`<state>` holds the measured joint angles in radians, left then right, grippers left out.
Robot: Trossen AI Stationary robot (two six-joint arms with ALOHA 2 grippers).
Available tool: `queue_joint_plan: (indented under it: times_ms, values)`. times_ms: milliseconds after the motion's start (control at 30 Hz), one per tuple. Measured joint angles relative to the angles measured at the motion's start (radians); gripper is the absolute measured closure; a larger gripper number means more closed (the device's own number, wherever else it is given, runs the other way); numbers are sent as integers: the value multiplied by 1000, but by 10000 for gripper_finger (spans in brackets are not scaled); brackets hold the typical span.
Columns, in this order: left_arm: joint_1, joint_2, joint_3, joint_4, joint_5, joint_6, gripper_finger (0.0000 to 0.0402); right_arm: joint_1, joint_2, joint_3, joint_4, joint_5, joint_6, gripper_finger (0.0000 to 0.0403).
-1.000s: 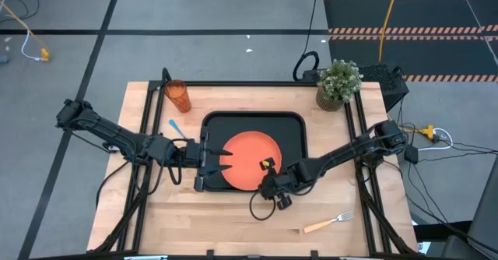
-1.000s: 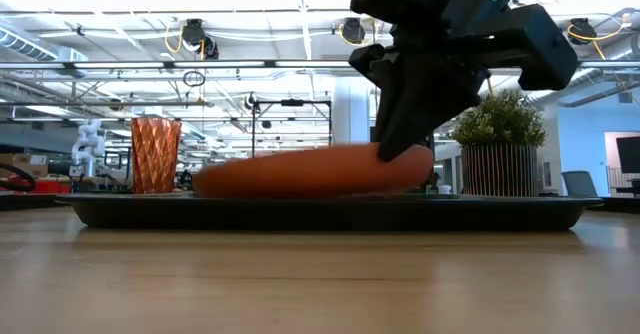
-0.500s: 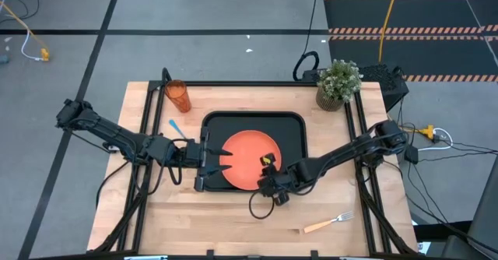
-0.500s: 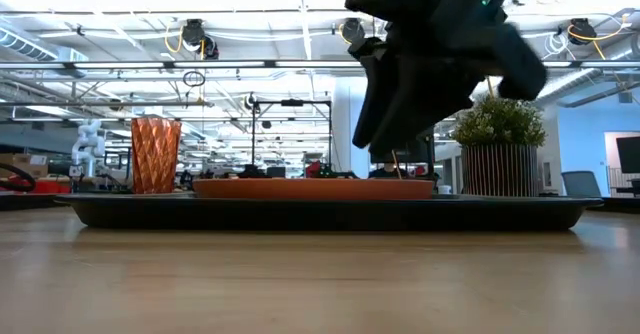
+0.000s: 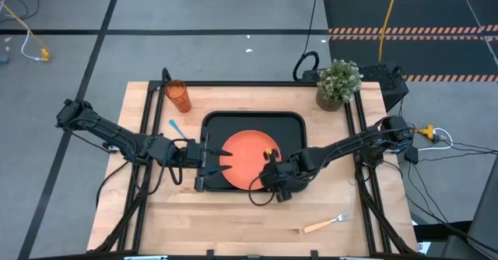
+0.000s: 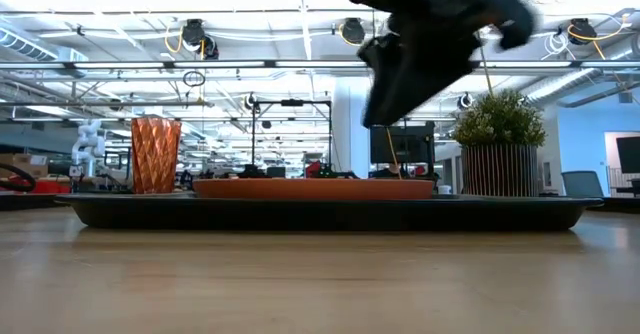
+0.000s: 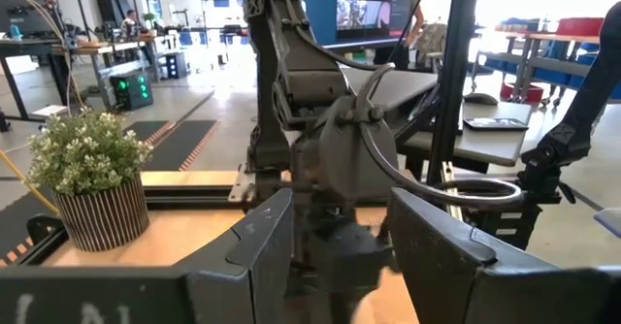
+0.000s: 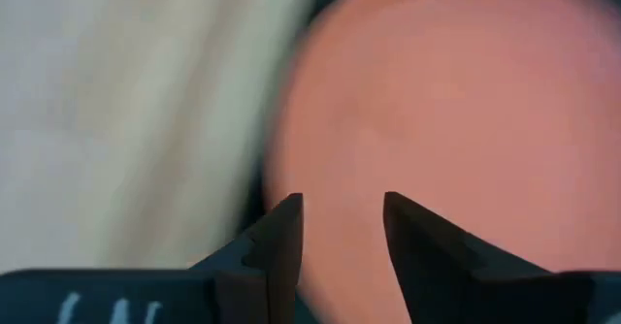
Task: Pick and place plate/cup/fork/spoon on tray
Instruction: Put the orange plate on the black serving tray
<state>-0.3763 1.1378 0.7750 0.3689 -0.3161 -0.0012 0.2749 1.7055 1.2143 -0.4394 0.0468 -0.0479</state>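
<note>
The orange plate [image 5: 243, 155] lies flat in the black tray [image 5: 292, 124] at the table's middle. My right gripper [image 5: 267, 163] hangs open just above the plate's near right part; in its wrist view the plate [image 8: 437, 101] fills the space beyond the parted fingers. My left gripper [image 5: 208, 160] stands open at the tray's left rim, pointing toward the table's right edge. The orange cup [image 5: 177, 96] stands upright on the table at the far left. The blue-handled spoon [image 5: 176, 126] lies left of the tray. The fork [image 5: 327, 223] lies near the table's front edge, at the right.
A potted green plant [image 5: 338, 83] stands at the table's far right corner, beyond the tray. Bare wood shows along the near edge left of the fork. A dark cable loops below my right gripper near the tray's near rim [image 5: 261, 202].
My right gripper has opened and let go of the plate, then risen and drawn a little toward the far edge. The plate, which sat tilted in the hold, has dropped flat onto the tray.
</note>
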Motion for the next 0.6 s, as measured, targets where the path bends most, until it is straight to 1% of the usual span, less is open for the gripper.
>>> queue_joint_plan:
  times_ms: [67,167,300,433,600]
  values:
    - [0,0,0,0,0,0,229,5,0,-9,19,-117,23,264]
    - [0,0,0,0,0,0,229,17,-1,-52,89,-205,62,264]
    - [0,0,0,1,0,0,229,24,0,-114,144,-233,103,264]
    - [0,0,0,1,0,0,229,19,1,-178,196,-202,119,264]
    - [0,0,0,1,0,0,229,12,0,-211,269,-200,117,264]
